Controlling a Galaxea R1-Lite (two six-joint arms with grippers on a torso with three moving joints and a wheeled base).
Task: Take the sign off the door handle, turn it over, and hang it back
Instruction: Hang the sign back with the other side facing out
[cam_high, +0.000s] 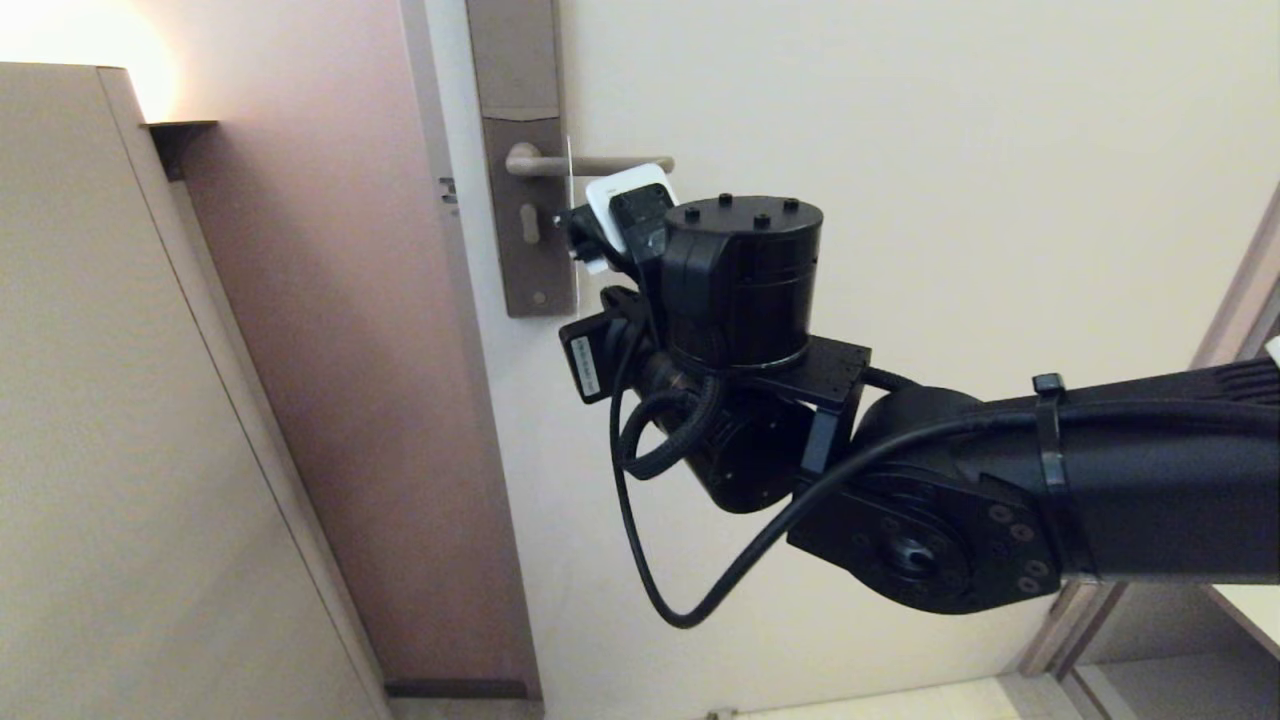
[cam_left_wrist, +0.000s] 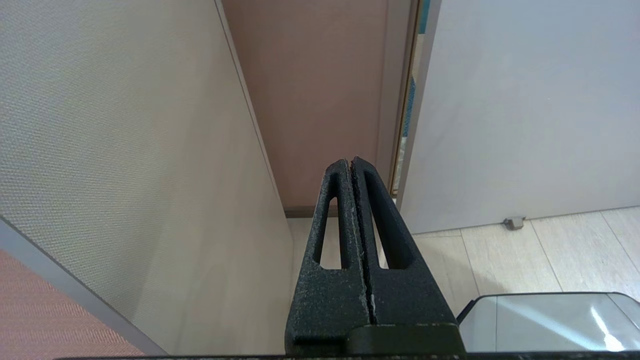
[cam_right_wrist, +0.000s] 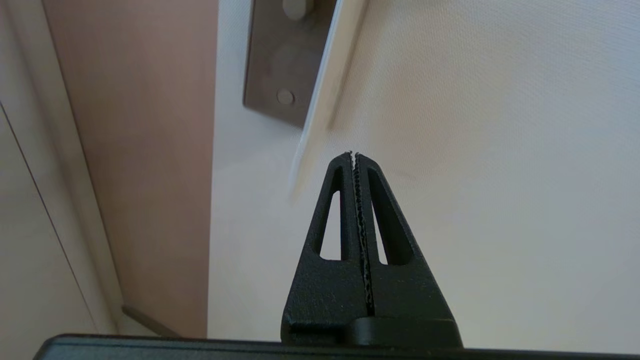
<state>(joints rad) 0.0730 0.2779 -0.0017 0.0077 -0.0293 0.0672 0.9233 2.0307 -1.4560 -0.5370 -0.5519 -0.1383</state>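
Right gripper: jaws pressed fully together, serrated faces meeting with nothing between them. In the right wrist view the sign hangs edge-on just beside the fingertips, on the backplate side, apparently not clamped. The pinch looks to have closed on air next to the sign, not on it.

Head view: right gripper sits just below the door handle, mostly hidden behind the wrist housing. The sign shows only as a thin pale edge crossing the lever, so it is on the handle and turned nearly edge-on to the head camera. Backplate and door lie directly behind.

Left gripper: jaws together, empty, parked low and pointing nearly level, only slightly downward.

Risks, as judged:
- If the arm lifts now, the sign likely stays behind; the grasp appears missed because the sign lies to one side of the closed tips.
- A sideways move with tips shut could push the sign along the lever or set it swinging, making a re-grasp harder.
- A nudge toward the free end of the lever could slide the sign off to the floor.
- Reopening close to the sign may knock it with the outer finger.
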